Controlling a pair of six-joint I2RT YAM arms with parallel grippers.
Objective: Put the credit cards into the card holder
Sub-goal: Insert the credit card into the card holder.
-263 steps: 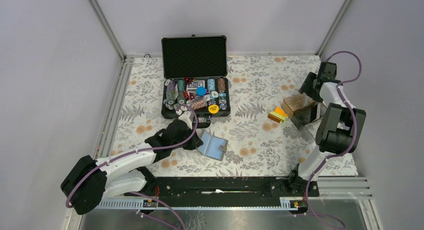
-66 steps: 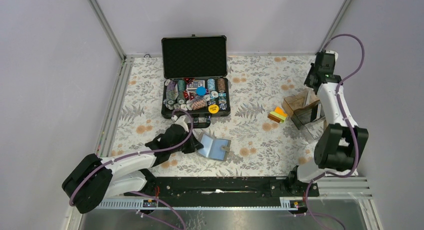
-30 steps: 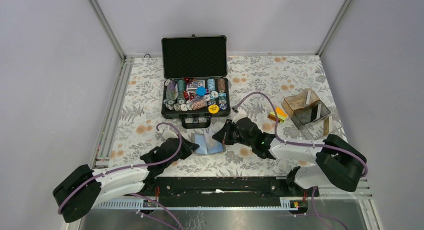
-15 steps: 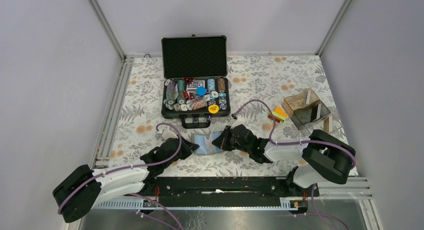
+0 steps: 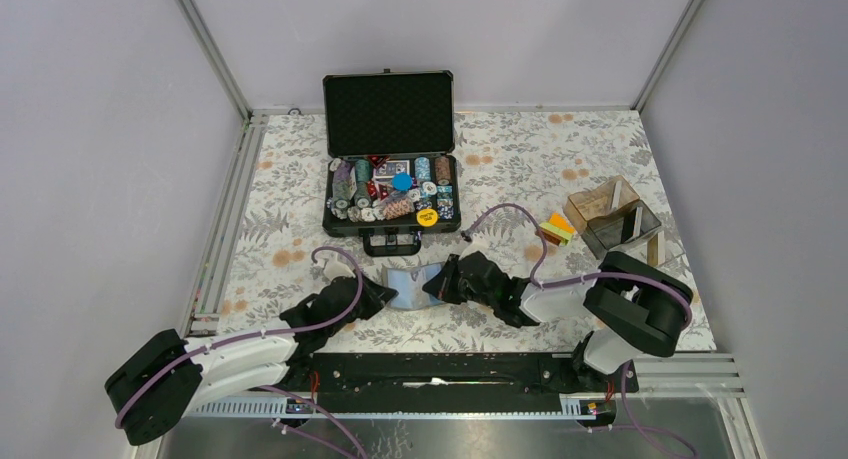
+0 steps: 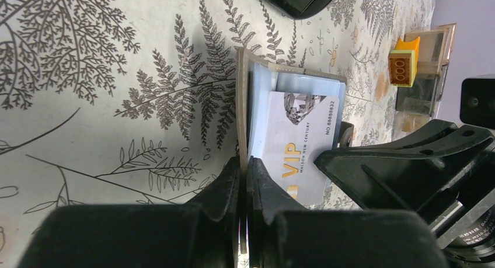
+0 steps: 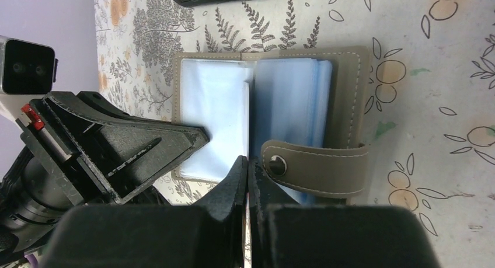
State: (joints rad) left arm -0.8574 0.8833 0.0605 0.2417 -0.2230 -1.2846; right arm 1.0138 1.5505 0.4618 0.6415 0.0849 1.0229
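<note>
Left gripper (image 6: 244, 164) is clamped on the tan cover edge of the card holder (image 6: 264, 93), jaws pressed together with the cover between them. Opposite it, the right gripper (image 7: 248, 163) is closed too. Its tips meet at the holder's middle fold, seemingly nipping a clear sleeve leaf just beside the snap strap (image 7: 318, 162). The holder is spread open between the two, with a white VIP card (image 6: 297, 142) in one sleeve. The small blocks (image 5: 556, 227), orange, yellow and green, sit stacked well apart to the right, just beside the clear acrylic box (image 5: 620, 219). I judge the step to be opening and steadying the holder, since no card is in hand. Next, one arm, likely the right, must let go and fetch a card.
</note>
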